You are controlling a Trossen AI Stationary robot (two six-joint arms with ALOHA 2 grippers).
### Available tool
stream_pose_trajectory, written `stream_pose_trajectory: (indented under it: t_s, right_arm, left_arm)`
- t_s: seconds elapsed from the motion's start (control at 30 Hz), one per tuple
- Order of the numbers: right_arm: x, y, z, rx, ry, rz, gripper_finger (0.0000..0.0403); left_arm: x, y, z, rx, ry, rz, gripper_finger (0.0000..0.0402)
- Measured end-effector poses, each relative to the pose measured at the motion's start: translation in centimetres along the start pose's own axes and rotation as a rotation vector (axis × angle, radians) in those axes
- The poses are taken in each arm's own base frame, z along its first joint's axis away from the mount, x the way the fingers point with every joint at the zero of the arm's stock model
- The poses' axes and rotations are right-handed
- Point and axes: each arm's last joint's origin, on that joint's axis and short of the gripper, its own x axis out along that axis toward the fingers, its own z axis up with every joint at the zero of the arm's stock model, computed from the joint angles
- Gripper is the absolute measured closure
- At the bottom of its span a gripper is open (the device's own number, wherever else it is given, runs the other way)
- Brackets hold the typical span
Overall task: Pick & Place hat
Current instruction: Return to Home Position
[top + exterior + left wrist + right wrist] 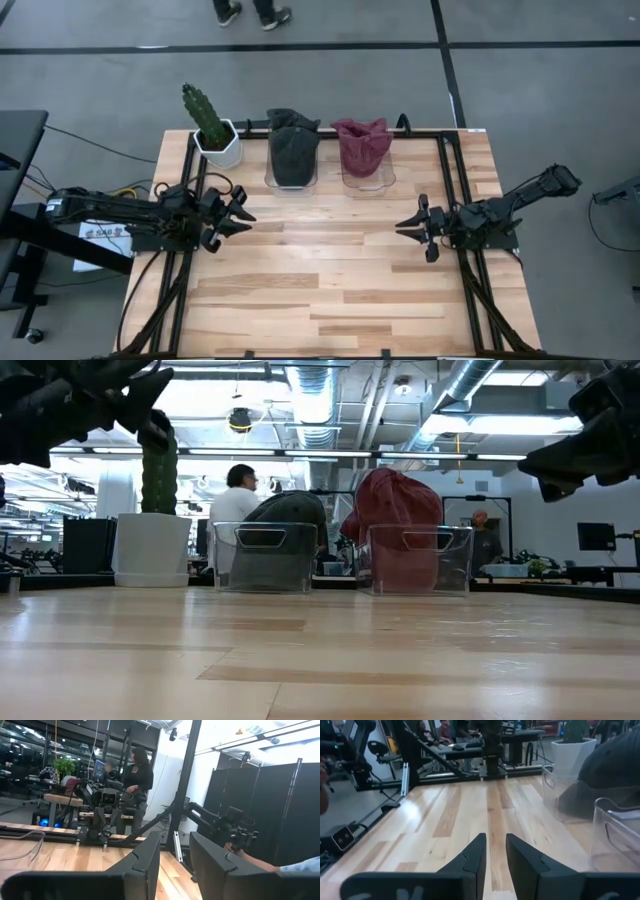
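Note:
Two hats stand in clear plastic bins at the table's far edge. The dark grey hat (292, 150) (283, 520) fills the left bin (266, 558), and the maroon hat (362, 143) (393, 500) fills the right bin (417, 560); both bulge above the rims. My left gripper (240, 215) (175, 837) hovers open over the table's left part, pointing right. My right gripper (408, 226) (496, 837) hovers open over the right part, pointing left. Both are above the wood and nearer than the bins.
A cactus in a white pot (215, 130) (152, 545) stands at the far left corner beside the dark hat's bin. Black frame rails (452, 190) run along the table's left, right and far sides. Bare wood (325, 270) lies between and in front of the grippers. People show beyond the table.

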Motion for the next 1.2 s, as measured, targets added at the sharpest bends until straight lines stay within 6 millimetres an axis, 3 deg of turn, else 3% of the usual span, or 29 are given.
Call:
stream_pose_trajectory:
  t_s: [0.67, 0.83, 1.2]
  right_arm:
    - [0.0, 0.0, 0.0, 0.054, -0.003, 0.0, 0.0337]
    - [0.0, 0.0, 0.0, 0.054, -0.003, 0.0, 0.0337]
    - [0.0, 0.0, 0.0, 0.054, -0.002, 0.001, 0.0337]
  left_arm:
    - [0.0, 0.0, 0.1, 0.005, -0.006, -0.002, 0.0298]
    - [0.0, -0.9, 0.3, -0.001, -0.027, -0.069, 0.0298]
    - [-1.6, -2.6, 3.0, 0.061, -0.25, -0.164, 0.0298]
